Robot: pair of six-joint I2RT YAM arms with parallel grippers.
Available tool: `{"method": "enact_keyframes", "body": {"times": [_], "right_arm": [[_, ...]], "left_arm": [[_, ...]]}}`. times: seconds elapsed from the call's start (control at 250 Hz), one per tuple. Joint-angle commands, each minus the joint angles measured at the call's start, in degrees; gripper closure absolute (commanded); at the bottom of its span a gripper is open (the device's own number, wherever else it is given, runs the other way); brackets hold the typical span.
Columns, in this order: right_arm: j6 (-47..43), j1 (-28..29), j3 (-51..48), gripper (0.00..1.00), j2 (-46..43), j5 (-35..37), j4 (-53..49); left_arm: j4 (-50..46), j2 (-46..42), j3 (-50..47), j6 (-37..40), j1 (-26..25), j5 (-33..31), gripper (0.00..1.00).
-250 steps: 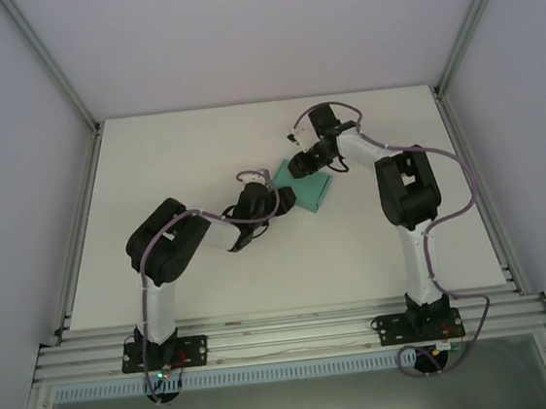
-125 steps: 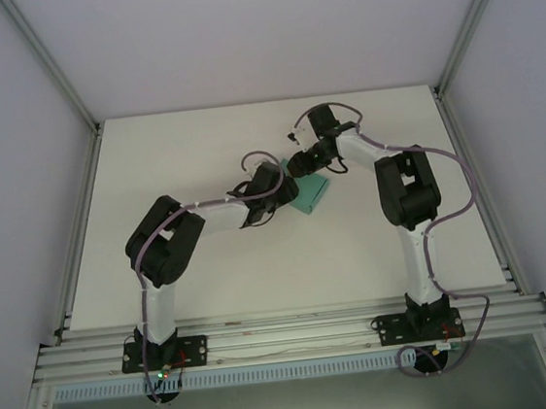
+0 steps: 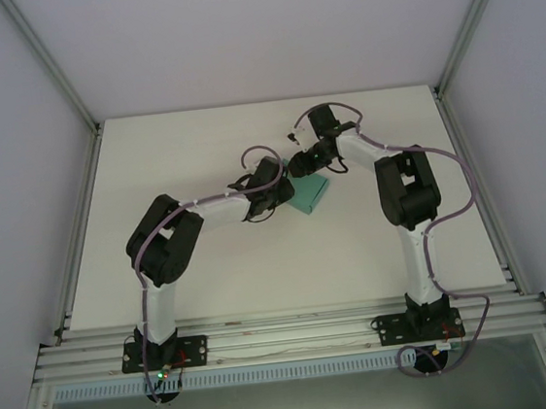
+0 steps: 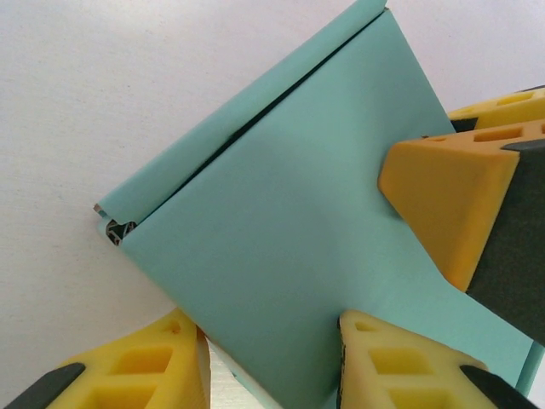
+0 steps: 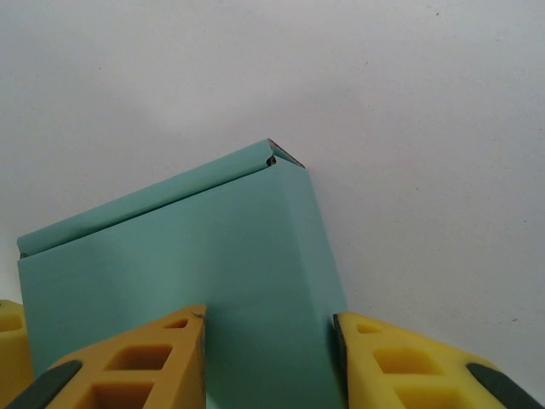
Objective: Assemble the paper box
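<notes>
While one teal paper box [image 3: 311, 194] lay closed on the white desk [image 3: 170, 157], two end effectors met over it from either side. The left end effector [image 4: 266, 319] straddled one edge of the box; whether it clamped the card could not be told. The right end effector [image 5: 268, 315] stood over the top panel, its grip equally unclear. One yellow finger [image 4: 443, 204] of the right one rested against that panel.

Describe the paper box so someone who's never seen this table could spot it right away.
On the white table, look slightly right of centre, where the left gripper and right gripper meet. There sits the paper box: thin, rectangular, the one teal-green thing among the yellow fingers.
</notes>
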Motion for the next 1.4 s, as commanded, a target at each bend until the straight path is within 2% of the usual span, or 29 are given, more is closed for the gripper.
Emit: {"method": "enact_keyframes", "body": {"times": [0.0,0.296,0.436,0.468,0.496,0.68,0.752,0.847,1.015,1.083,1.259,1.395], "right_arm": [[-0.3,8.4,-4.0,0.68,5.8,-10.1,-16.5],[0.3,8.4,-3.9,0.68,5.8,-9.8,-16.0],[2.3,8.2,-4.1,0.68,4.6,-6.5,-14.5],[3.1,8.1,-4.2,0.68,4.2,-5.1,-14.1],[3.7,7.8,-4.1,0.68,4.0,-4.1,-13.9],[7.5,6.1,-4.6,0.69,2.9,3.8,-13.0],[7.9,5.9,-5.6,0.69,1.8,6.0,-11.9],[8.0,5.7,-6.9,0.69,0.0,4.9,-10.2],[8.4,5.6,-7.1,0.59,-2.9,3.6,-7.5],[8.5,5.5,-5.9,0.58,-3.5,3.6,-7.7],[10.1,4.7,-3.6,0.42,-4.9,1.6,-6.3],[11.5,3.7,-3.7,0.37,-6.6,1.4,-4.3]], "left_arm": [[1.2,7.4,0.2,1.0,-1.2,4.2,1.0],[3.1,6.2,-1.3,1.2,-1.2,4.1,1.0],[2.8,3.4,-2.2,2.8,-1.7,2.8,1.0],[2.7,2.5,-2.4,3.2,-1.7,2.5,0.86],[2.9,1.6,-2.9,3.5,-1.6,2.4,0.78],[2.6,-2.4,-4.7,4.1,-1.6,3.5,0.53],[2.8,-3.7,-5.6,4.1,-1.7,3.3,0.47],[2.8,-5.1,-6.6,4.3,-1.7,2.6,0.43],[3.2,-6.1,-7.6,4.8,-1.7,2.8,0.3],[3.5,-7.2,-8.0,4.8,-1.7,2.6,0.3],[3.6,-9.3,-9.1,4.8,-1.7,2.1,0.28],[3.4,-10.9,-10.1,5.1,-1.7,0.6,0.27]]}}
